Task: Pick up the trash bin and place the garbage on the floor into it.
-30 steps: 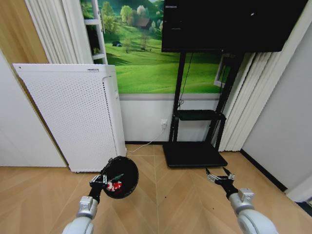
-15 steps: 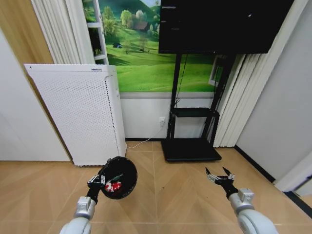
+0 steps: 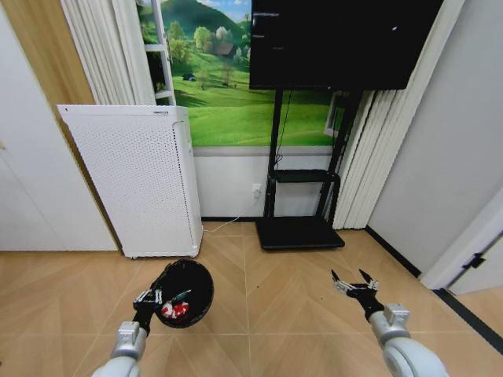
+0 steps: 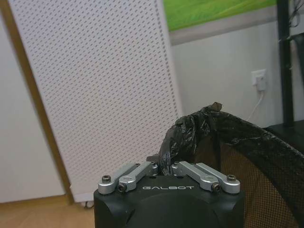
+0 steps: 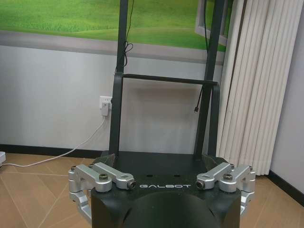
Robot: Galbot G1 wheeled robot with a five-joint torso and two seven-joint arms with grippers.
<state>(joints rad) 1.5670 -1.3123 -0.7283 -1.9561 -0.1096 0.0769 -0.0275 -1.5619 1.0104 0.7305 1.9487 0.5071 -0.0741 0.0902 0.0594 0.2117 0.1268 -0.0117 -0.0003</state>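
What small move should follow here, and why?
Probably lower the bin to the floor and let go of it: the left gripper is shut on the trash bin rim with red and green garbage inside, the right gripper is open and empty, and the floor ahead shows none.

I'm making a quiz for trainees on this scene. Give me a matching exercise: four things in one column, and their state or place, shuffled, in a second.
Things:
1. left tool
2. right tool
3. bin
4. white appliance

States or places:
A. open, holding nothing
B. standing by the wall
C. shut on the bin's rim
D. held up, with red litter inside

Pairs: 1-C, 2-A, 3-D, 4-B
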